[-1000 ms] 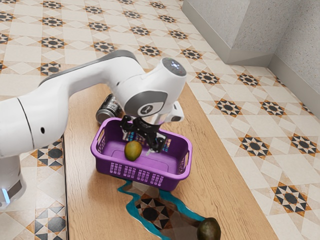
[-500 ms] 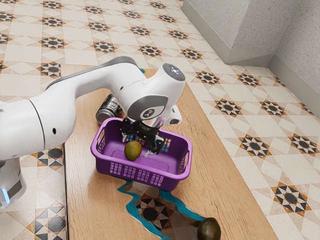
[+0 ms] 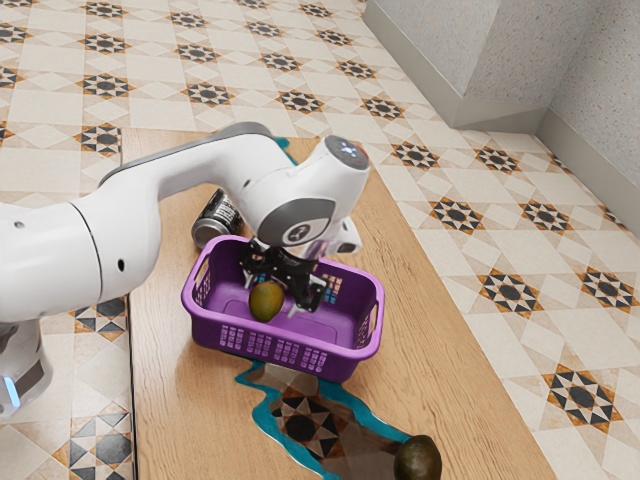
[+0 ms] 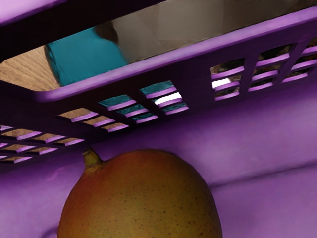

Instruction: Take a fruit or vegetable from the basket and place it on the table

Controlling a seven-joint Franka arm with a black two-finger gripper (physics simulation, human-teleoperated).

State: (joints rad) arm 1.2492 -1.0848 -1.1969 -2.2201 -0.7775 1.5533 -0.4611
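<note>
Mango | olive-gold, reddish flank | dark-specked, stubby-stemmed | underside hard to tell

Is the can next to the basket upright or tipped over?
Tipped over: the can lies on its side on the table, its round metal end facing the camera.

Over the camera feeds, I'm counting one mango, one darker fruit, one purple basket, one metal can, one wooden table and one robot arm.
</note>
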